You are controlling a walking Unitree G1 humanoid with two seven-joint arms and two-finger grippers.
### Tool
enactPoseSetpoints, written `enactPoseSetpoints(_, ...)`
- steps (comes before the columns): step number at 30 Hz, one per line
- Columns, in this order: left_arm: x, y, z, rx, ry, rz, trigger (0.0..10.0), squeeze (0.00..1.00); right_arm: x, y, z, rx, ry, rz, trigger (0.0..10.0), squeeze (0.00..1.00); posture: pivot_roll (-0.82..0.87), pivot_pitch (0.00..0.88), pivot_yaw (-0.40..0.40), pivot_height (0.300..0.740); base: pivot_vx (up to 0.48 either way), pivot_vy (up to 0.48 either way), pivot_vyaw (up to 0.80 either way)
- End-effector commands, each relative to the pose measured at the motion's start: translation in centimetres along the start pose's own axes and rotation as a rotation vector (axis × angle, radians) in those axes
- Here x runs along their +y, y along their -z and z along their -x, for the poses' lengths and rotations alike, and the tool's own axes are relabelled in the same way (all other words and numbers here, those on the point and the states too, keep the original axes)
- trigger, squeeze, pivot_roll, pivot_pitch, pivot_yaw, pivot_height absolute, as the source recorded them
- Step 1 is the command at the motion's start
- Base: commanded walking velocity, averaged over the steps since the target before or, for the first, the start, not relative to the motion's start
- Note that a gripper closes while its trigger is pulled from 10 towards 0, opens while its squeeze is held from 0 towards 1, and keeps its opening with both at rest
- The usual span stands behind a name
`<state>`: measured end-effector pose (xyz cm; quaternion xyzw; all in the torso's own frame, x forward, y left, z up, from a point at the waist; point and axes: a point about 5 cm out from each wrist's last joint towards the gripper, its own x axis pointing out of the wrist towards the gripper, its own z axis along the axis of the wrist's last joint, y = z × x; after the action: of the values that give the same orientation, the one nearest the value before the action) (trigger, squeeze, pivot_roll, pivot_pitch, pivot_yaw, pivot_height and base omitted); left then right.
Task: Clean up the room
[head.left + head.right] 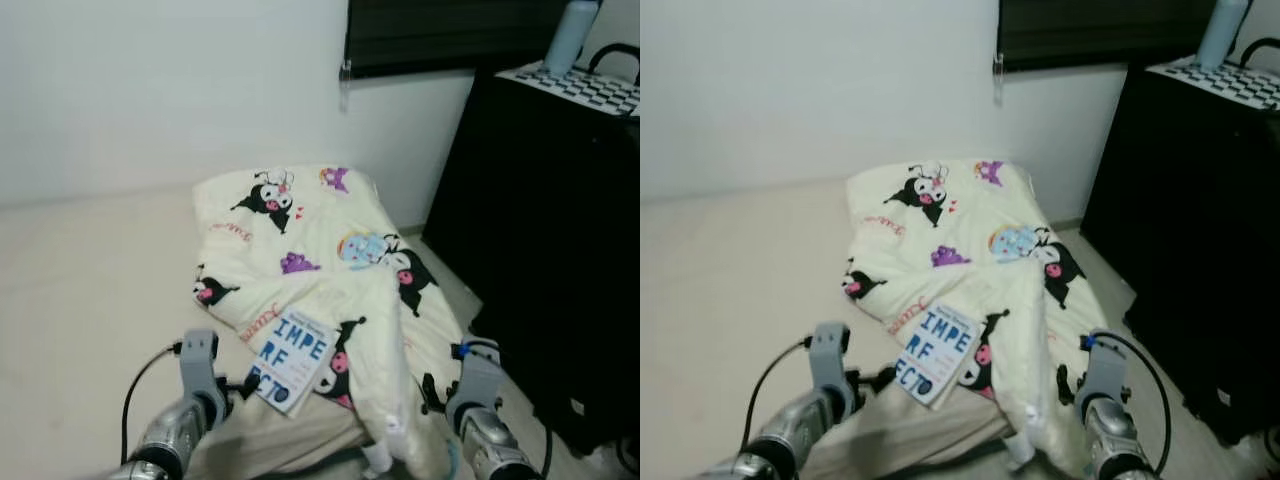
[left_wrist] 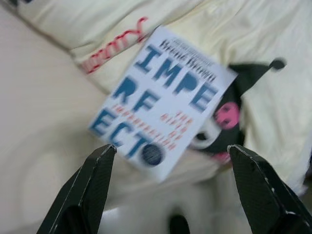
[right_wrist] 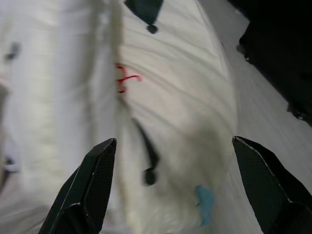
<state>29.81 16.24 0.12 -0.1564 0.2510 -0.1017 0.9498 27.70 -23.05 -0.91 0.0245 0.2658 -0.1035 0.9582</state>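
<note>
Fingers (image 2: 100, 170) of the left gripper (image 2: 170, 161) stand wide apart, holding nothing, just short of the book (image 2: 163, 100), whose near corner lies between the two tips. Fingers (image 3: 100, 168) of the right gripper (image 3: 175, 156) are spread just as wide, also with nothing in them, hovering over a fold of the blanket (image 3: 185, 97).

In the left eye view the book (image 1: 292, 360) sits at about 6 o'clock, a white cover with big blue letters, lying tilted on the near edge of the blanket (image 1: 310, 240). The blanket is cream with black and pink cartoon figures, crumpled in a heap that runs from the centre toward 5 o'clock and hangs over the side of the bed (image 1: 90, 270). The left arm (image 1: 175, 425) comes in at 7 o'clock, the right arm (image 1: 480, 415) at 5 o'clock beside the hanging blanket. A black cabinet (image 1: 550, 230) stands at 3 o'clock, with a pale bottle (image 1: 572, 35) on top at 1 o'clock.
</note>
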Motion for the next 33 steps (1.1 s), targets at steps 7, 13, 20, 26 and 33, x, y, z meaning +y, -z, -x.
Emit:
enactPoseSetpoints(7, -1.0, -0.5, -0.6, -0.043, 0.015, 0.125, 10.0, 0.00, 0.6, -1.0, -0.2, -0.051, -0.050, 0.034, 10.0, 0.00, -0.23, 0.058, 0.023, 0.740, 0.000, 0.000, 0.00)
enactPoseSetpoints(13, -0.4, -0.7, -0.4, -0.065, -0.017, 0.200, 10.0, 0.00, 1.2, -1.6, -0.3, -0.072, -0.090, 0.067, 10.0, 0.00, -0.24, 0.062, 0.021, 0.730, 0.000, 0.000, 0.00)
enactPoseSetpoints(20, 1.4, 0.1, 0.4, -0.064, -0.100, 0.296, 10.0, 0.00, 2.2, -1.4, -0.2, -0.072, -0.158, 0.101, 10.0, 0.00, -0.24, 0.065, 0.020, 0.705, 0.000, 0.000, 0.00)
enactPoseSetpoints(26, 1.6, 0.4, 0.6, -0.058, -0.114, 0.316, 10.0, 0.00, 2.3, -1.4, -0.2, -0.072, -0.163, 0.100, 10.0, 0.00, -0.23, 0.066, 0.019, 0.700, 0.000, 0.000, 0.00)
enactPoseSetpoints(33, 3.1, 1.8, 1.5, -0.088, -0.234, 0.531, 10.0, 0.00, 2.9, -2.3, -0.3, -0.111, -0.201, 0.073, 10.0, 0.00, -0.25, 0.068, 0.017, 0.680, 0.000, 0.000, 0.00)
